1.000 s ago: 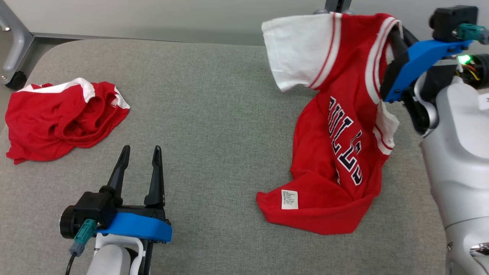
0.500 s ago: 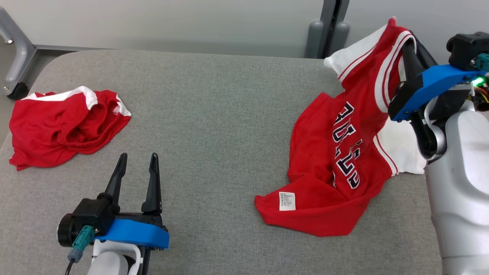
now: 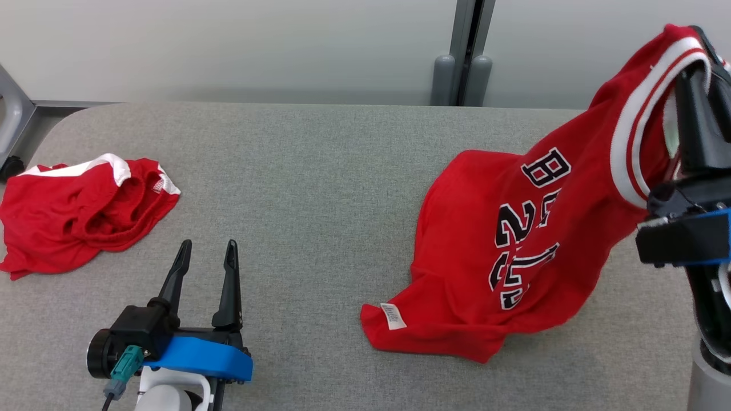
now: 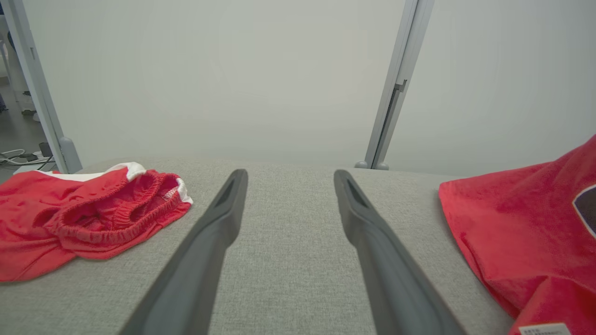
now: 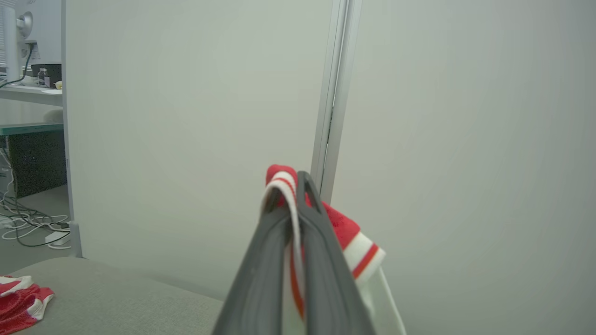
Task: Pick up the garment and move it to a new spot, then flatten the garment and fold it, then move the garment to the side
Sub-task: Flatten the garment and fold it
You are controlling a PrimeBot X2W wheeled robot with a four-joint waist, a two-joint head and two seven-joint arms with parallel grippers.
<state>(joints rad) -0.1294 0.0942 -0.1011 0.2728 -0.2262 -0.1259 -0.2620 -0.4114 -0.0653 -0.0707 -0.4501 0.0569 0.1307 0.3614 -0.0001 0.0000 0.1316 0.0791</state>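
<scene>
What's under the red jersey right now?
The jersey lies hem-down on the grey table; its top hangs from the right end effector. Anything beneath the draped cloth is covered.

The jersey [image 3: 514,245] is red with white-and-red striped trim, black-and-white lettering and a small white tag at the hem. It hangs stretched from the upper right of the head view, its trim pinched in my right gripper [image 5: 299,184], and slants down to a crumpled hem at lower centre.
</scene>
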